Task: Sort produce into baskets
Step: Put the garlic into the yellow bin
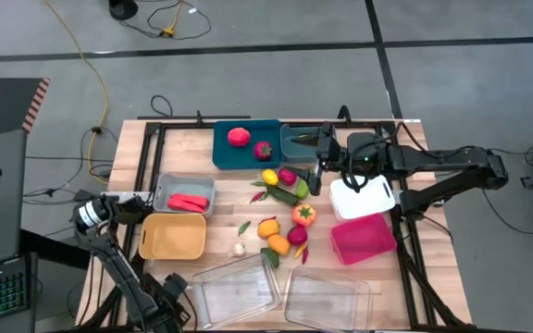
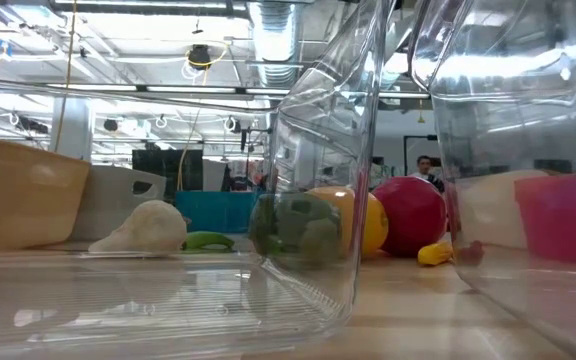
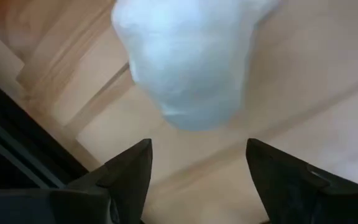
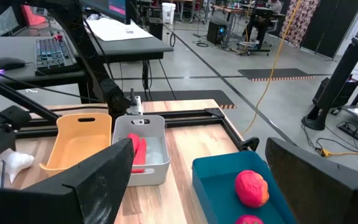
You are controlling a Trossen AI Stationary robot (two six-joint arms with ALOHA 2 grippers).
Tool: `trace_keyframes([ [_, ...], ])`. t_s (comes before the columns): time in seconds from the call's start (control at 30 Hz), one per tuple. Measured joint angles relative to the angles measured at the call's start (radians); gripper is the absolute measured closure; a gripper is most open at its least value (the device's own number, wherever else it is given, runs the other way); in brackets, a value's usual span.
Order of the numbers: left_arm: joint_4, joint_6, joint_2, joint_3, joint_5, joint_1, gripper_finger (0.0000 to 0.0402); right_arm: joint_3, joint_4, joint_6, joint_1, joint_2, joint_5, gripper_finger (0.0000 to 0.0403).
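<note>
The produce lies in a heap at mid-table: a yellow lemon (image 1: pixel 269 177), a green cucumber (image 1: pixel 285 194), an orange-red tomato (image 1: pixel 303 215) and a white garlic (image 1: pixel 239 249). Two red fruits (image 1: pixel 239 137) lie in the left teal bin (image 1: pixel 225 153), and red pieces (image 1: pixel 188 202) lie in the grey bin (image 1: pixel 169 190). My right gripper (image 1: pixel 318 157) (image 4: pixel 199 146) is open and empty, over the near side of the second teal bin (image 1: pixel 296 143). My left gripper (image 1: pixel 169 289) (image 3: pixel 197 149) is open and empty at the near left corner, beside a clear tray (image 1: pixel 234 291).
The tan bin (image 1: pixel 172 236) is near left. The white bin (image 1: pixel 361 197) and the magenta bin (image 1: pixel 363 238) are on the right. A second clear tray (image 1: pixel 327 298) is at the near edge. A black frame (image 1: pixel 146 139) runs around the table. A person (image 2: pixel 425 172) stands far behind.
</note>
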Motion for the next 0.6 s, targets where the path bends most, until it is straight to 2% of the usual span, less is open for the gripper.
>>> trace_keyframes([
  [0.3,-0.2,0.052,0.0,0.109,-0.086,-0.001,0.0155,0.0,0.0,0.0,0.0,0.0,0.0,0.001],
  [0.6,-0.214,0.194,0.0,0.123,-0.185,0.006,0.0155,0.0,0.0,0.0,0.0,0.0,0.0,0.001],
])
